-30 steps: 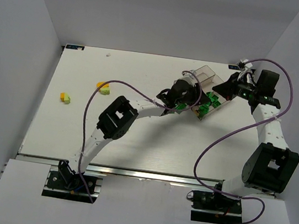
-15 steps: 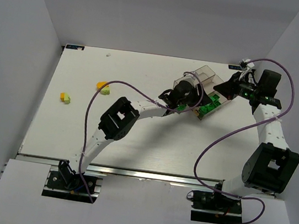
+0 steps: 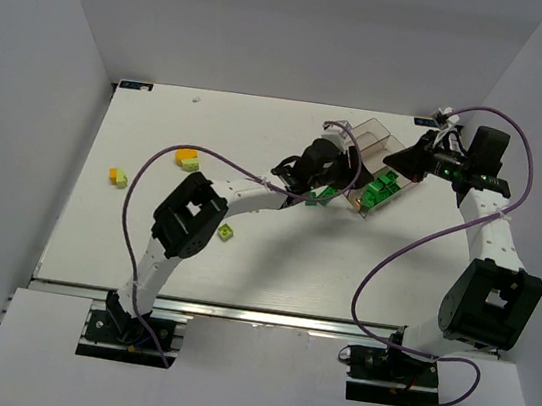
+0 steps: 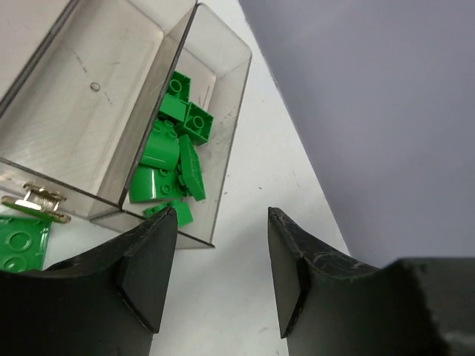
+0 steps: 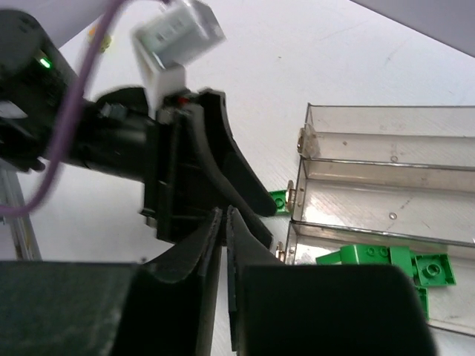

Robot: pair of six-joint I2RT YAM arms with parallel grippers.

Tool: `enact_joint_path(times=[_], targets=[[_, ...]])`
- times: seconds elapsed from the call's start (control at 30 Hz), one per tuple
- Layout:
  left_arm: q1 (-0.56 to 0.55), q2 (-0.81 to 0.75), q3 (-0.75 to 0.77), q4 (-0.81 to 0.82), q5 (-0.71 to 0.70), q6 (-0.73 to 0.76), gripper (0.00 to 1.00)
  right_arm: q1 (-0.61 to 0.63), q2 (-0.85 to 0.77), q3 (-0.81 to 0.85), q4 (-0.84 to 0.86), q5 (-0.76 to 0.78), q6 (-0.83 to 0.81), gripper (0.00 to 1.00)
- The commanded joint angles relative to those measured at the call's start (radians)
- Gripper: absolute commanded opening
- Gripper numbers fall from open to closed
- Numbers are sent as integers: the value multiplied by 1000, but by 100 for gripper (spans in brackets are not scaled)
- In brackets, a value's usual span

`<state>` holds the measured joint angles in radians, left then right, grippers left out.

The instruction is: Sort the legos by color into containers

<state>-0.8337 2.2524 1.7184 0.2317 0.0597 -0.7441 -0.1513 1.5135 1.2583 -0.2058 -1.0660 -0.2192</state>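
Observation:
Three joined clear containers [image 3: 375, 147] stand at the back right. Several dark green legos [image 4: 174, 148] lie in the outer bin [image 4: 223, 81]; the two other bins look bare. Two green bricks lie on the table just outside the bins, beside a brass latch [image 4: 37, 202]. My left gripper [image 4: 221, 213] is open over bare table next to the outer bin's end, nothing between its fingers. My right gripper [image 5: 224, 211] hovers at the bins' far side with its jaws together, holding nothing. A lime brick [image 3: 227, 232] and two orange-and-lime pairs [image 3: 187, 159] [image 3: 118, 178] lie to the left.
White walls enclose the table on three sides. The purple cable [image 3: 154, 172] of my left arm loops over the middle of the table. My left wrist [image 5: 178, 163] fills the space in front of my right gripper.
My left jaws have opened and the arm has risen a little at the bins. Its elbow swung left, uncovering the lime brick. The right arm has hardly moved.

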Motion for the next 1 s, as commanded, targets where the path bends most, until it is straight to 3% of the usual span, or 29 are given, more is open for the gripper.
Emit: enact_joint_path(times=[0.0,0.17,0.3,0.43,0.63,0.8,0.97], targets=[[-4,-168,-98,-11,-44,63,62,-7,-18,24,13,-100,-60,14],[-4,-336,-278,-40,-95,97,62,9,-16,33,-90,-140,-189,33],[1,-479,-439,-52,-139,117,64,77,-13,70,-242,-33,-435,48],[18,-622,-568,-94,-193,132,67,188,-3,93,-345,69,-557,59],[53,-908,-813,-161,-314,98,72,344,25,112,-368,205,-546,58],[67,-1158,-1040,-239,-417,48,81,441,42,67,-252,349,-407,53],[70,-1422,-1172,-359,-518,-32,84,538,112,72,-199,512,-292,52]])
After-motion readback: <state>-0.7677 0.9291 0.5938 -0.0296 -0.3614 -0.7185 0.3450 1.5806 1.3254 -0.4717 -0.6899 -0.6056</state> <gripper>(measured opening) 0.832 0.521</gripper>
